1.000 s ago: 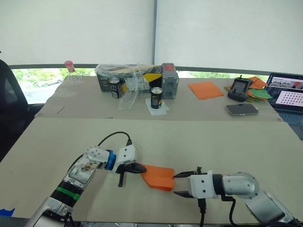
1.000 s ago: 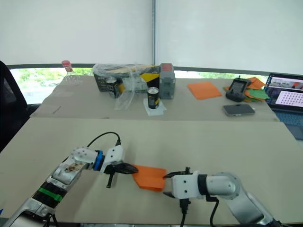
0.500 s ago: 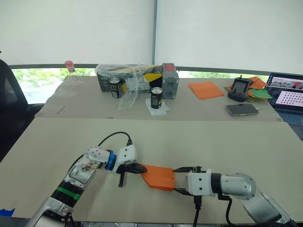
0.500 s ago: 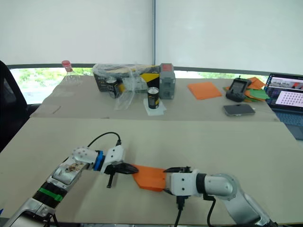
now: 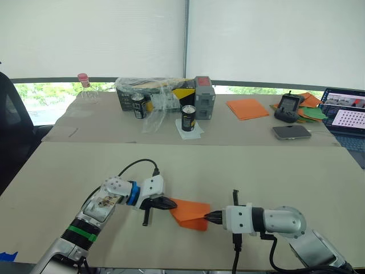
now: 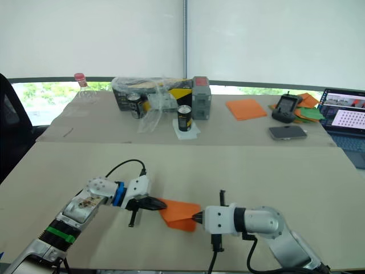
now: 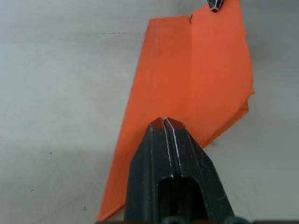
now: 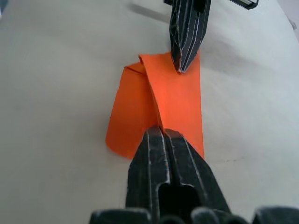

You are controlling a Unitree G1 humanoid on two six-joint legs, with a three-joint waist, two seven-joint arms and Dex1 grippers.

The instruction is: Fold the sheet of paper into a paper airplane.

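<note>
The sheet of paper [image 5: 191, 213] is bright orange and partly folded, lying on the near table between my two grippers. My left gripper [image 5: 173, 203] is shut, its tips resting on the sheet's left end [image 7: 187, 70]. At the right end, my right gripper [image 5: 208, 217] is shut on a raised crease of the sheet [image 8: 173, 100]. That right end is lifted slightly off the table. In the right wrist view the left gripper [image 8: 180, 69] points down onto the far end of the sheet.
The far table holds a box under plastic wrap [image 5: 157, 94], two cans [image 5: 189, 118], a bottle [image 5: 84, 85], a stack of orange paper [image 5: 247, 108], a controller [image 5: 288, 107], a phone [image 5: 291, 132] and a laptop [image 5: 348, 117]. A dark chair [image 5: 11, 131] stands at the left.
My right gripper moved left onto the sheet's right end and went from open to shut on it. That end has risen a little. The left gripper has not moved.
</note>
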